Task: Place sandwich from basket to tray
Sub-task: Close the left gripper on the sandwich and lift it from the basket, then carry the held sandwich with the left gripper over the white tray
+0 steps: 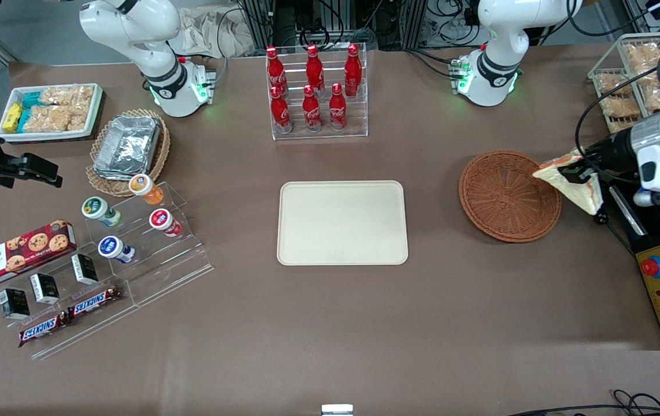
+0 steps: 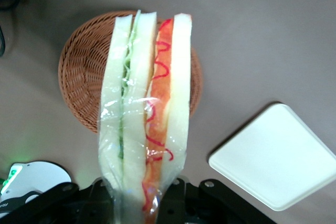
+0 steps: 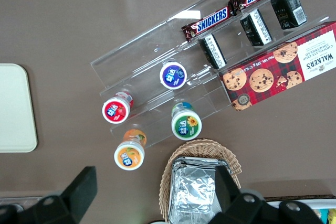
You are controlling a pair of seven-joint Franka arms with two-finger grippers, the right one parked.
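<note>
We've got the sandwich (image 1: 574, 184) clamped in the gripper (image 1: 577, 172), hanging in the air just over the basket's (image 1: 503, 196) rim at the working arm's end, the tray (image 1: 342, 223) well apart from that basket.

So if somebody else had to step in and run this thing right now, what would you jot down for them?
Gripper: shut on the sandwich, held in the air at the basket's rim toward the working arm's end of the table.
Basket: nothing in it.
Tray: bare, beside the basket toward the parked arm's end.
Done: sandwich gripped.
Left: carry it over the tray, lower it, let go.
</note>
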